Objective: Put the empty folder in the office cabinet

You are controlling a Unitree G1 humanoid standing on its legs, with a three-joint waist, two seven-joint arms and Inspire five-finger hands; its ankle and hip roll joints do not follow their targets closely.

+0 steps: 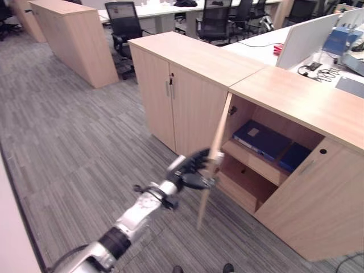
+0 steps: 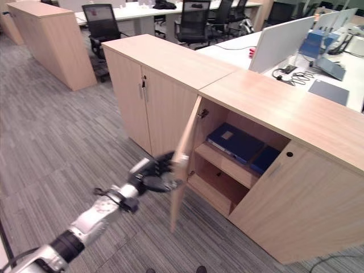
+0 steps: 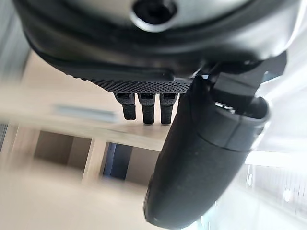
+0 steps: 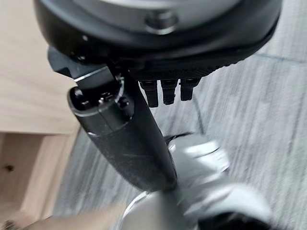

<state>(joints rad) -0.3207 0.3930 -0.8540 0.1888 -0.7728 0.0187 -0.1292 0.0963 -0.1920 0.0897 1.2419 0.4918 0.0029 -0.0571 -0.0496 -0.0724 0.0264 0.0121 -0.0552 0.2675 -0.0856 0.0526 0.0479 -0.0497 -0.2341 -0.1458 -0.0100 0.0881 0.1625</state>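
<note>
- Looking down from the left eye view, a light wooden office cabinet stands on grey striped carpet, its left door swung out edge-on and its right door closed.
- Two shelves show inside; one dark blue folder lies flat on the upper shelf, with a second blue folder just beside it.
- The left hand, dark on a silver-grey arm, is at the open door's edge with its fingers spread.
- A second light wooden cabinet with two closed doors adjoins the first, and a third stands well apart behind.
- Several black office chairs sit by a long white surface at the back.
- In the right eye view, a white desk surface behind the open cabinet carries a white divider panel and a blue box.
- In the left wrist view, the left hand's fingers point at pale wooden boards, the thumb standing apart beside them.
- In the right wrist view, the right hand hangs over the carpet beside a wooden cabinet panel, its fingers and thumb relaxed and spread, holding nothing.
</note>
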